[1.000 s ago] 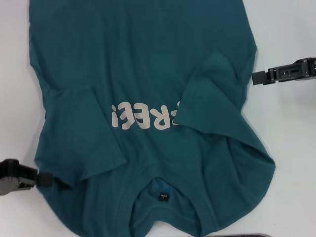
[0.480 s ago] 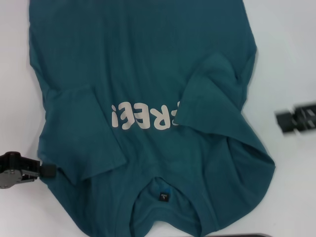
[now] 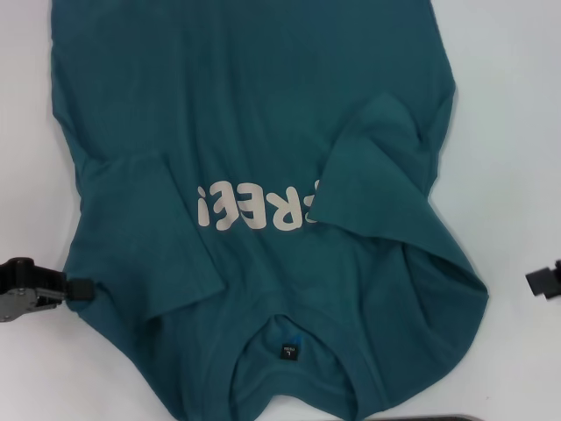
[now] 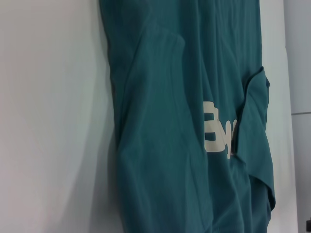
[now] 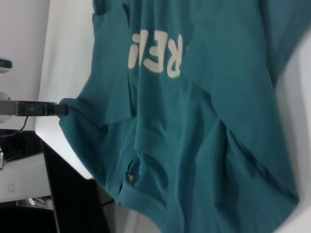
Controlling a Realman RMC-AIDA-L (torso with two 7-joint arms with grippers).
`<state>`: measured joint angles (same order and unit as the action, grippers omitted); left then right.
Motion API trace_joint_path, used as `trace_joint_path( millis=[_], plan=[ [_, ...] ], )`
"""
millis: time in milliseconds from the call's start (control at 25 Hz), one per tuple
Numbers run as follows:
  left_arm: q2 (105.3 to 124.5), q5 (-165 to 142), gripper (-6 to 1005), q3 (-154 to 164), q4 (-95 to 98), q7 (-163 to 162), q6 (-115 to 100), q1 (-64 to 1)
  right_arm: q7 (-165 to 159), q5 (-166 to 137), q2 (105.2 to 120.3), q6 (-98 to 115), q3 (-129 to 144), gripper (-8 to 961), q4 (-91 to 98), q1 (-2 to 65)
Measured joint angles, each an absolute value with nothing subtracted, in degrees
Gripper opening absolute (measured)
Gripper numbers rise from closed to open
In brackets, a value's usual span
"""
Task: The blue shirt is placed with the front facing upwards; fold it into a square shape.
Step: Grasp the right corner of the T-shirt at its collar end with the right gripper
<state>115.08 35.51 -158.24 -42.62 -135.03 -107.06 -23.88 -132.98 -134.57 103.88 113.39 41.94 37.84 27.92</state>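
Note:
The blue shirt (image 3: 263, 114) lies flat on the white table (image 3: 508, 79), collar and black neck label (image 3: 290, 351) toward me. Both short sleeves are folded in over the chest, and the right one covers part of the cream letters (image 3: 254, 206). My left gripper (image 3: 81, 289) is at the shirt's left shoulder edge, its tip touching the fabric; the right wrist view shows that left gripper (image 5: 60, 108) at the shoulder corner. My right gripper (image 3: 543, 281) is at the right edge of the head view, clear of the shirt. The left wrist view shows the shirt (image 4: 170, 97) and table.
Bare white table borders the shirt on both sides (image 3: 26, 132). A dark strip (image 3: 438, 418) lies along the near table edge. Beyond that edge, the right wrist view shows a black stand (image 5: 68, 194) and cables.
My right gripper moved from beside the folded right sleeve toward me, now level with the right shoulder. My left gripper shifted slightly away from me along the left shoulder edge.

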Motion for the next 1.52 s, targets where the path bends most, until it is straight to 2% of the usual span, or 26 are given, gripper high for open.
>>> trace_joint_path(
  millis=[480,720,1040,1520],
  plan=[
    [115.22,35.9,3,-158.4,-42.5,-134.2,-106.4,-23.9,-131.0,-138.9,107.03,110.1,41.9,877,40.2,29.5],
    [115.26,35.9,3,-158.5,-42.5,-134.1,-106.1,-24.0,-131.6,-139.1,107.43,107.3,41.8,877,39.6,29.1],
    [115.31,35.9,3,-158.5,-42.5,-134.1,-106.1,-24.0,-131.4,-141.5,108.93,105.4,41.9,877,39.5,29.1],
    [115.4,35.9,3,-158.5,-42.5,-134.0,-106.1,-24.0,-131.6,-141.9,109.97,103.5,42.0,877,39.5,29.3]
  ],
)
